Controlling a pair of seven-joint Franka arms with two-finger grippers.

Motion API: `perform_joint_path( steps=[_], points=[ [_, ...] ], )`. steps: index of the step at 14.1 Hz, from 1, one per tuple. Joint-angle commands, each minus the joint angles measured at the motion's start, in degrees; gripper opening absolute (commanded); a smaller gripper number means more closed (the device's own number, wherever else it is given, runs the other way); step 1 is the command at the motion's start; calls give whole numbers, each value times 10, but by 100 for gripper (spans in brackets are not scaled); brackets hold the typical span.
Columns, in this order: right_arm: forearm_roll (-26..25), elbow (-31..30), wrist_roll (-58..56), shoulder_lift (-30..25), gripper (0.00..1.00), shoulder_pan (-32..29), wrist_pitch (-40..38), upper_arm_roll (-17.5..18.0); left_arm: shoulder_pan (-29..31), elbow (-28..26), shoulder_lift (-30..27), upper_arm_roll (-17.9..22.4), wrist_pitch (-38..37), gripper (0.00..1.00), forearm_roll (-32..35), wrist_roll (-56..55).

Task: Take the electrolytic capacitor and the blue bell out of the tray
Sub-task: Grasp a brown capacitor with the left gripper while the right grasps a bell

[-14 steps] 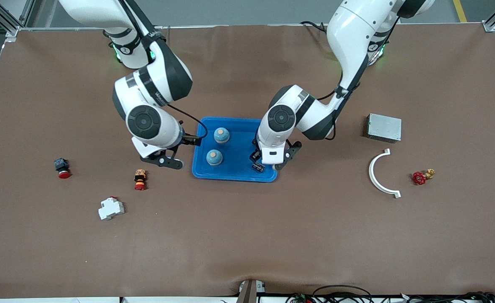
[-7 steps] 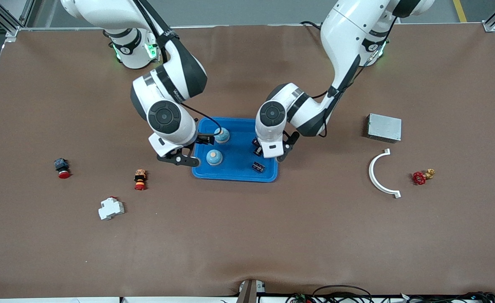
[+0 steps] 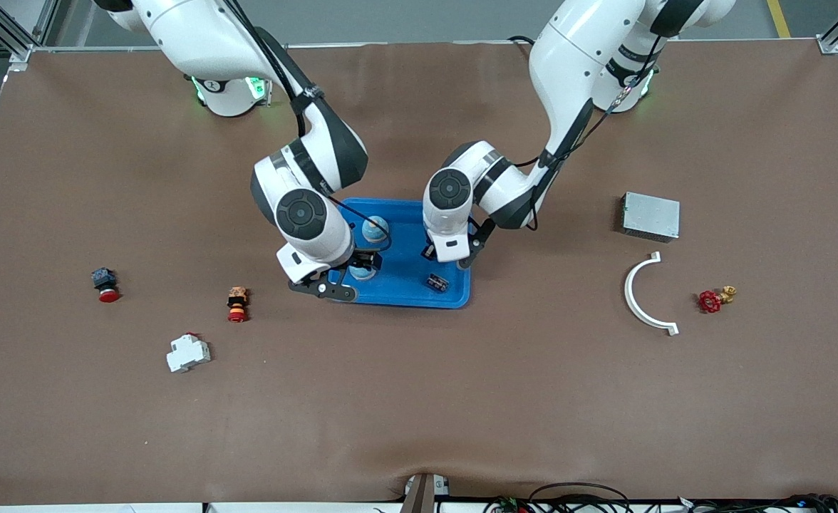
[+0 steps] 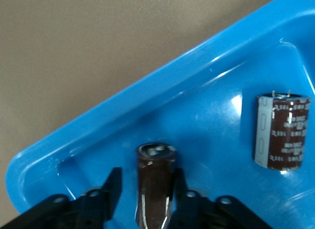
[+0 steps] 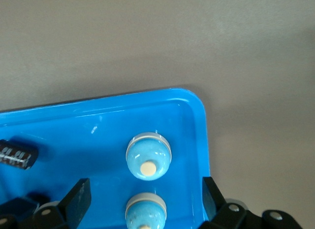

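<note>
**Left arm down in the tray, right arm above it**

Left jaws set either side of a lying electrolytic capacitor [image 4: 156,184] in the blue tray [image 3: 405,285], toward the left arm's end. Not pinched yet. Second capacitor [image 3: 437,283] lying nearer the front camera. Right jaws spread wide over the nearer blue bell [image 5: 145,212], other bell [image 3: 375,228] farther from the camera. Probably a light, rigid can with a slick sleeve: best pinched mid-body, clear of the thin leads. Bell domed and likely smooth: best taken low on the flanks.

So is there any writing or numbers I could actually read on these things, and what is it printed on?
None can be read for certain.
Second capacitor in the blue tray: pale print on its brown sleeve, too blurred to read.
Left arm and right arm: small dark markings, too small to read.
</note>
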Motion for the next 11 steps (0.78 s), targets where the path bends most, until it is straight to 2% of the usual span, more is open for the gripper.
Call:
perform_joint_path(
  steps=[1,6,11],
  points=[
    [0,-2,12,18,100,13,13,-6,-3,-4,-14,6,10,0,22,-12],
    [5,-2,12,47,100,26,33,-5,20,-5,-72,8,-8,0,66,-10],
    [5,-2,10,72,100,28,49,-5,80,-4,-143,6,-50,0,83,33]
  ],
)
